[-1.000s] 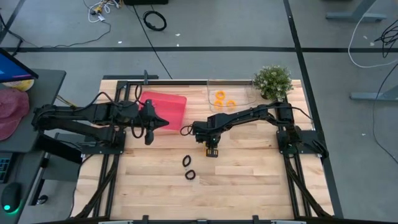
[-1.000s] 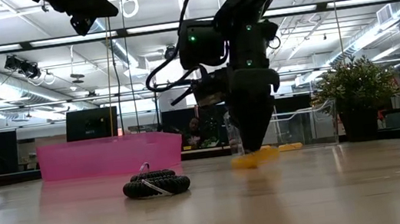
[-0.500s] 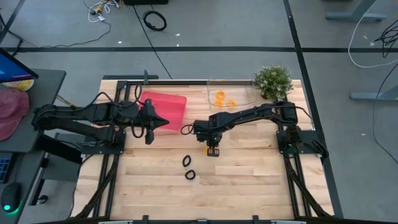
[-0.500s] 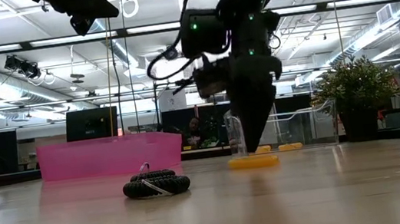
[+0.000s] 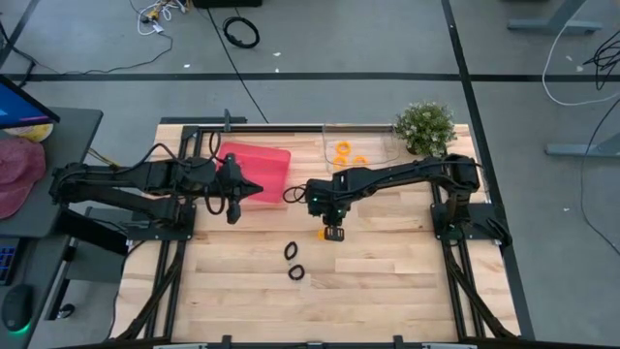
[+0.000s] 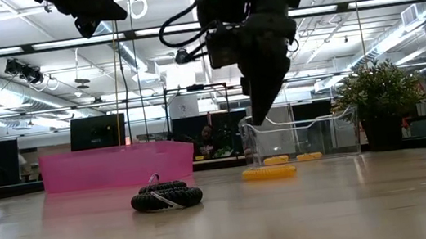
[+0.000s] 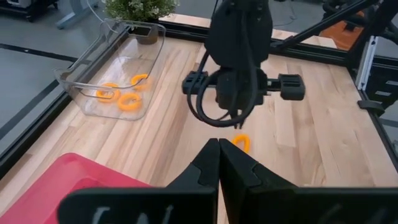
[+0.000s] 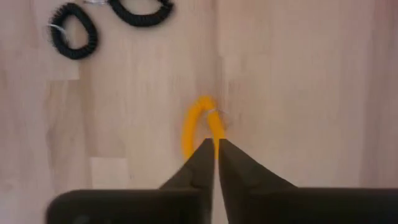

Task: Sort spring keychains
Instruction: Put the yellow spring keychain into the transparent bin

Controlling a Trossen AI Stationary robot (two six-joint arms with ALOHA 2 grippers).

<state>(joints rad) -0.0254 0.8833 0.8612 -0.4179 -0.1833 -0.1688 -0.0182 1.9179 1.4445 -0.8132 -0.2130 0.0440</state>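
— Low view, checking the right end effector [image 6: 260, 117]: hangs at upper centre, fingers all but together, clamped on nothing. Leaves the orange spring keychain [image 6: 269, 173] lying flat on the bench [image 6: 357, 208], directly below.

— Agrees with the right wrist view: shows that loop [image 8: 200, 124] just past the fingertips, not between them. Risk?

— Coming down again with fingers this close. Would likely press onto the coil or nudge it sideways instead of straddling the cord. Needs a wider spread first.

— Could also roll or spring away if pinched at the rim; looks light and bouncy.

— And then a wrong container. Judging by the loops already inside, belongs in the clear tray [image 6: 326, 133] at centre right, not the pink bin [image 6: 112, 166] at left.

— Any trouble from the black spring keychains [image 5: 294, 262]?

— Unlikely; lie well apart, lower centre of the high view.

— Left end effector [image 5: 232, 189]?

— Waits pinched together, empty, over the pink bin at centre left. Could crowd a carry only if swung across.
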